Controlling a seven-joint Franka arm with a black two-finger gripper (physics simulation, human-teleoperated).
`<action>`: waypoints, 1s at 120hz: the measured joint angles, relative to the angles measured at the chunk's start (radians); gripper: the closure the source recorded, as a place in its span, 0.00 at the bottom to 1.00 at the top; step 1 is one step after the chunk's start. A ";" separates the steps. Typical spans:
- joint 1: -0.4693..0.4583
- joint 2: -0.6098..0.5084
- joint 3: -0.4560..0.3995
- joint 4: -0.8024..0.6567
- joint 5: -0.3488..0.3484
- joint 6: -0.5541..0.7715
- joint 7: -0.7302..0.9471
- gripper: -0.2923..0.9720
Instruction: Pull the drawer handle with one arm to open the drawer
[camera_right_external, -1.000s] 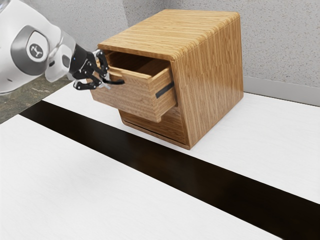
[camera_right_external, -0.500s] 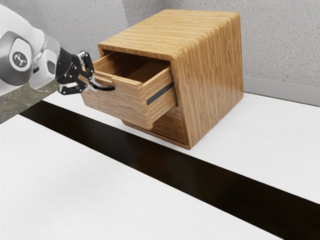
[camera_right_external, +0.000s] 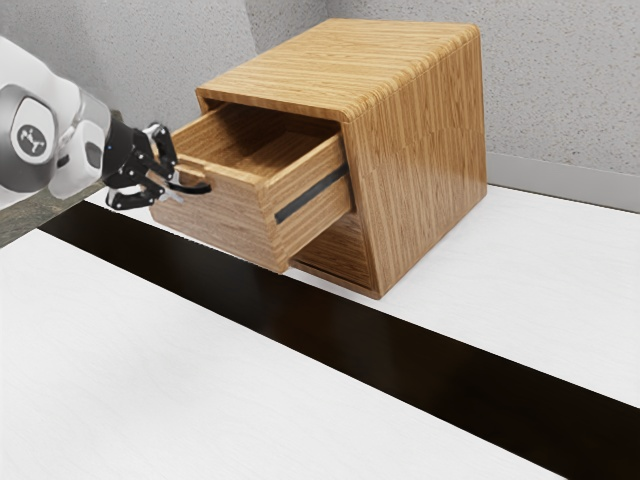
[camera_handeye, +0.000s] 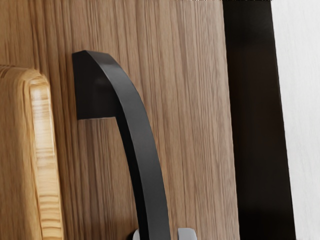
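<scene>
Much of the drawer (camera_right_external: 250, 200) now stands out of the cabinet (camera_right_external: 420, 140), farther toward the exterior view's left than half a second ago. The gripper (camera_right_external: 186, 186) has drawn back with it, its fingers clamped on the black handle (camera_handeye: 137, 150) from both sides. I judge the pull well advanced, with only the drawer's rear stretch left inside the cabinet. The drawer's inside looks bare. Below lies the white table (camera_right_external: 130, 400), crossed by a black stripe (camera_right_external: 420, 375). Nothing on it blocks the drawer's path or the arm's retreat.
</scene>
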 joint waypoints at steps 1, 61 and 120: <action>0.000 -0.002 0.000 -0.002 0.000 0.000 0.000 0.84; -0.005 -0.118 0.006 -0.102 -0.019 -0.021 0.000 0.82; -0.036 -0.209 0.067 -0.164 -0.024 -0.042 -0.001 0.82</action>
